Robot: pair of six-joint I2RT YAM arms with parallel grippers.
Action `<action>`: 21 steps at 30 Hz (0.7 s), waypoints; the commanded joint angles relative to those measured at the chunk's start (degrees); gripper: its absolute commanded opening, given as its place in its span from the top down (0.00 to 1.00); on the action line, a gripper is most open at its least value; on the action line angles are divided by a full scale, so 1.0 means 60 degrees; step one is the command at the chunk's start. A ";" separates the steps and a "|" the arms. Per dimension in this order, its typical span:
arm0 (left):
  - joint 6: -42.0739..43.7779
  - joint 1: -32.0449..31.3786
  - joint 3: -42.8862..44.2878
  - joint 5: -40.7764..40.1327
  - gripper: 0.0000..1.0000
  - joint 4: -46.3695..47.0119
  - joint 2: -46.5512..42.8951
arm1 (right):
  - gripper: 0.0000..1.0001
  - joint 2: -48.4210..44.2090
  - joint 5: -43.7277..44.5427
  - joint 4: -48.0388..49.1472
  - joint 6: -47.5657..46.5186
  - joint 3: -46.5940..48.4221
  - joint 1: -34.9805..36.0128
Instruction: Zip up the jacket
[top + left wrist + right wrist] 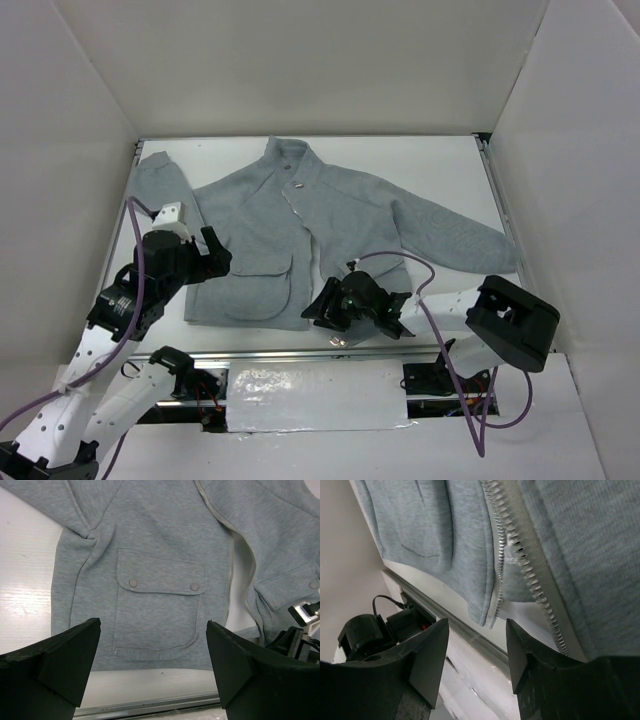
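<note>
A light-grey fleece jacket (330,215) lies flat on the white table, collar at the far side and sleeves spread. Its pale zipper (305,235) is unzipped; the two sides part toward the hem. My left gripper (215,255) is open and empty above the near left hem. The left wrist view shows its jaws (153,630) wide apart, over the left flap pocket (160,605) and the zipper (229,580). My right gripper (322,305) is open and empty at the hem by the zipper's lower end. In the right wrist view (477,630) both rows of zipper teeth (499,550) hang just past it.
A metal rail (300,352) runs along the table's near edge, with silver tape (315,395) below it. White walls (300,60) enclose the table on three sides. Purple cables (420,290) loop over both arms. The right gripper also shows in the left wrist view (302,627).
</note>
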 commanded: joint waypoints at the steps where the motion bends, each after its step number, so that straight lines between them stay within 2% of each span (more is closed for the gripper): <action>1: 0.0259 -0.0025 0.0009 0.0276 0.01 0.0451 -0.0307 | 0.44 0.0324 0.0433 0.0851 0.0766 0.0044 0.0193; 11: 0.0288 -0.0025 0.0009 0.0349 0.01 0.0480 -0.0309 | 0.48 0.1320 0.1222 0.0940 0.1543 0.0029 0.0384; 13: 0.0303 -0.0025 -0.0006 0.0379 0.01 0.0509 -0.0294 | 0.49 0.1263 0.1370 0.0909 0.1253 0.0088 0.0413; 16: 0.0317 -0.0025 0.0009 0.0423 0.01 0.0539 -0.0250 | 0.49 0.1043 0.1970 -0.0157 0.1075 0.0512 0.0516; 21: 0.0332 -0.0025 0.0009 0.0452 0.00 0.0509 -0.0191 | 0.49 0.0459 0.2190 -0.0525 0.0666 0.0717 0.0691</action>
